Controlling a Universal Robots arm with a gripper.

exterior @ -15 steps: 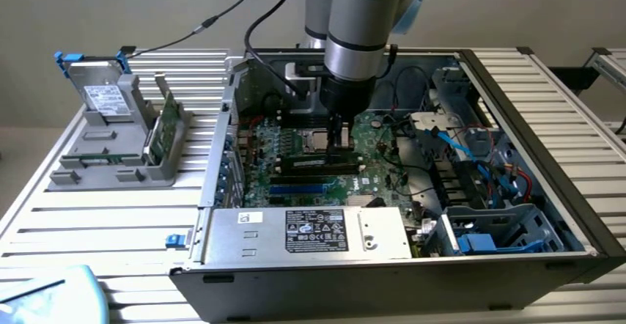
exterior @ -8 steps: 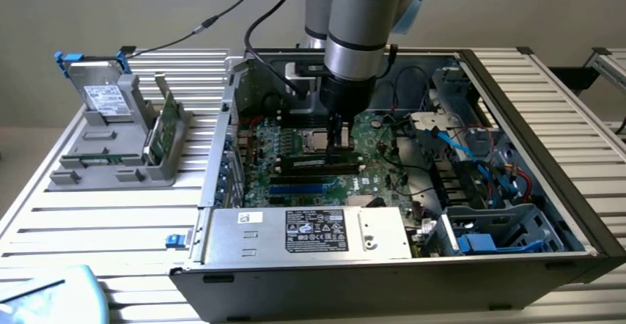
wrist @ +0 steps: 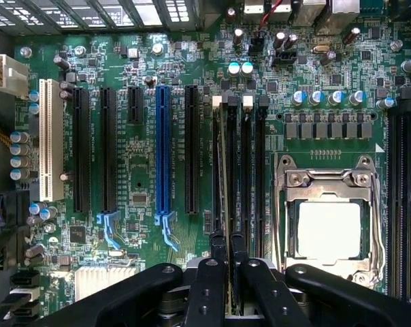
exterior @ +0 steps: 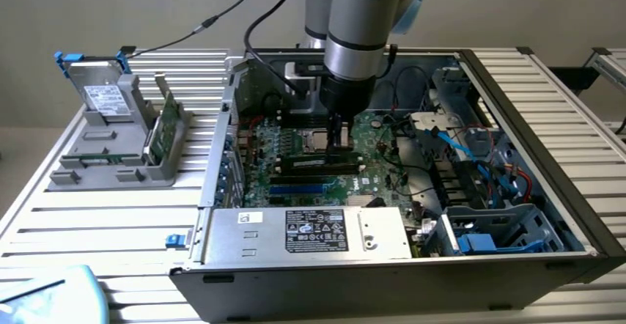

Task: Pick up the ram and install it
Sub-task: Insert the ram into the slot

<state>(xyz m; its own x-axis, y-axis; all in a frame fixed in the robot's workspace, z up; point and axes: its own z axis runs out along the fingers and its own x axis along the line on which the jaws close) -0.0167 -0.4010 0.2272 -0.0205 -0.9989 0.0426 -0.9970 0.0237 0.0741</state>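
Here the ram (wrist: 224, 191) is sitting edge-on between the two black fingers (wrist: 218, 251) of the claw (wrist: 228, 257), which is gripping it by one end. The stick is running lengthwise along the bank of black memory slots (wrist: 260, 177), lining up with one of them just beside the silver processor socket (wrist: 328, 228) (whether it is touching the slot or hanging just above it, I cannot tell). Around the slots the green motherboard (wrist: 141, 170) is spreading out, carrying a blue expansion slot (wrist: 163, 150) and, well apart from the ram, a white one (wrist: 47, 139).

In the exterior view the claw (exterior: 339, 139) is reaching straight down from the arm (exterior: 360, 23) at the upper middle of the frame into the open computer case (exterior: 372, 284), with its tip hanging over the middle of the board. A silver power supply (exterior: 313, 232) is lying at the case's lower edge, near the frame's lower middle. Towards the exterior view's left, a grey rack (exterior: 108, 148) is standing on the slatted tabletop (exterior: 98, 221), apart from the case, and a green board (exterior: 168, 115) is standing upright in it.
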